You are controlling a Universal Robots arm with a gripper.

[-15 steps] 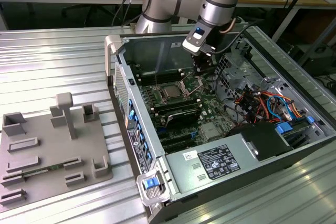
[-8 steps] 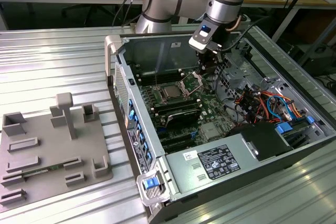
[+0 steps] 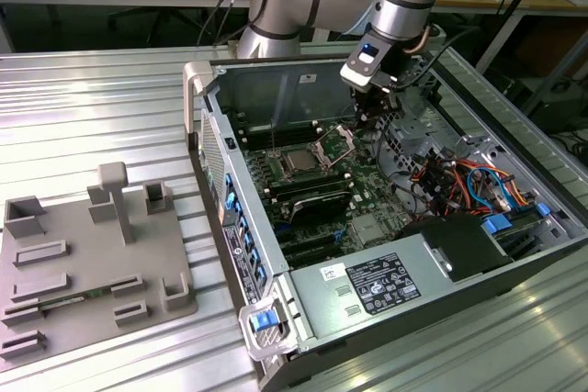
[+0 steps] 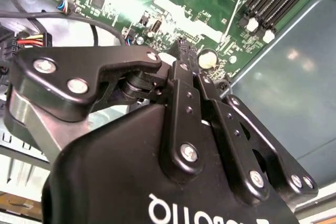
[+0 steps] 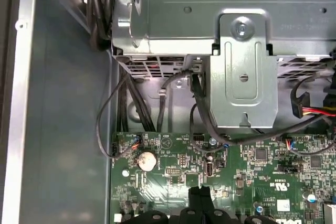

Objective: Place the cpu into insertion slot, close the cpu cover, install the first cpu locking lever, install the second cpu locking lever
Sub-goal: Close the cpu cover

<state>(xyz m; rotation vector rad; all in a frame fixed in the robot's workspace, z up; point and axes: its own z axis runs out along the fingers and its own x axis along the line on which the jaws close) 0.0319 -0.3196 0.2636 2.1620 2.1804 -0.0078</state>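
The cpu point(image 3: 299, 162) lies flat in the insertion slot point(image 3: 284, 151) on the green motherboard point(image 3: 367, 192) inside the open computer case. The cpu cover point(image 3: 336, 142) stands tilted up, hinged at the slot's edge toward the exterior view's right. My gripper point(image 3: 371, 118) hangs just to the exterior view's right of the raised cover, low over the board. In both wrist views the gripper point(image 4: 182, 51) point(image 5: 198, 191) is shut, with the black fingertips pressed together, nothing seen between them, and green board beneath.
A grey fixture tray point(image 3: 92, 263) lies on the metal table at the exterior view's left. Coloured cables point(image 3: 459, 181) and a power supply point(image 3: 377, 286) crowd the case. A metal drive cage point(image 5: 241, 66) and black cables point(image 5: 126, 108) stand beyond the fingers. A coin battery point(image 5: 147, 159) sits on the board.
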